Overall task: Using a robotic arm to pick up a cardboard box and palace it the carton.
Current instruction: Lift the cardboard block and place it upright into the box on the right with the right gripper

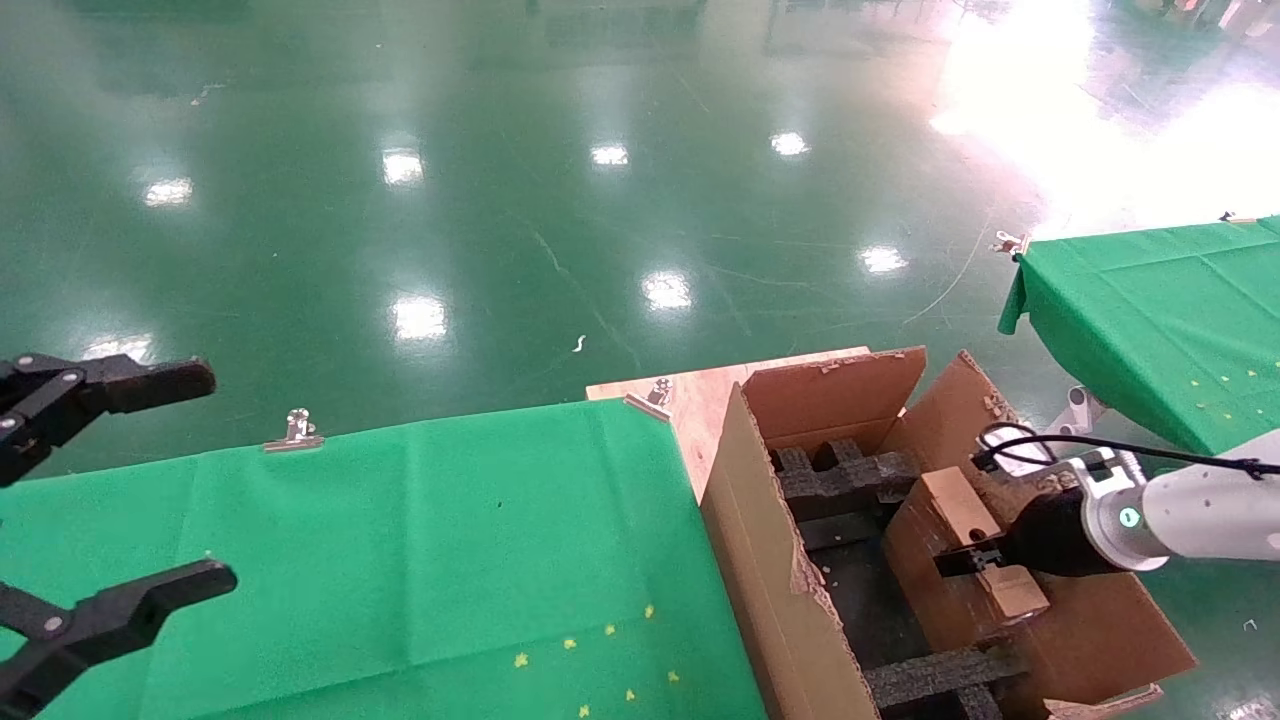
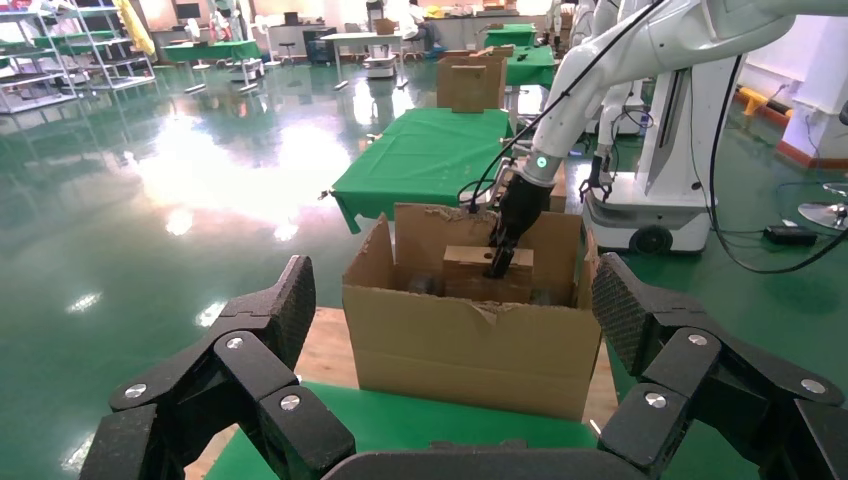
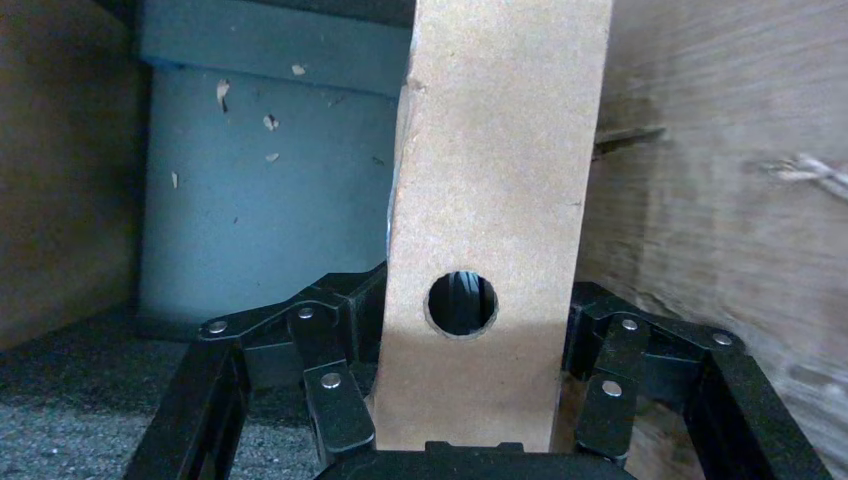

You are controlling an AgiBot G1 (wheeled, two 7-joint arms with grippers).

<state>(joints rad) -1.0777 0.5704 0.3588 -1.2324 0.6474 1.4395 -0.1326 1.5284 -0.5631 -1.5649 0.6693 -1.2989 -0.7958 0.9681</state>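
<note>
Carton (image 1: 760,520) sits under my right arm, flaps ragged, black foam inserts (image 1: 845,475) across its floor. Cardboard box (image 1: 975,540) is inside it, down between the inserts and the carton's right wall, not yet let go. My right gripper (image 1: 985,560) is clamped across the box's broad faces; in the wrist view the fingers (image 3: 335,395) bracket both sides, with the round hole (image 3: 462,303) facing the camera. My read: light, stiff box, but the thin walls will dent if squeezed hard and the tape may be slick. Gripping the two broad faces mid-length looks right. Left gripper (image 1: 100,500) is parked well off, jaws spread wide over the green cloth (image 1: 400,560).
</note>
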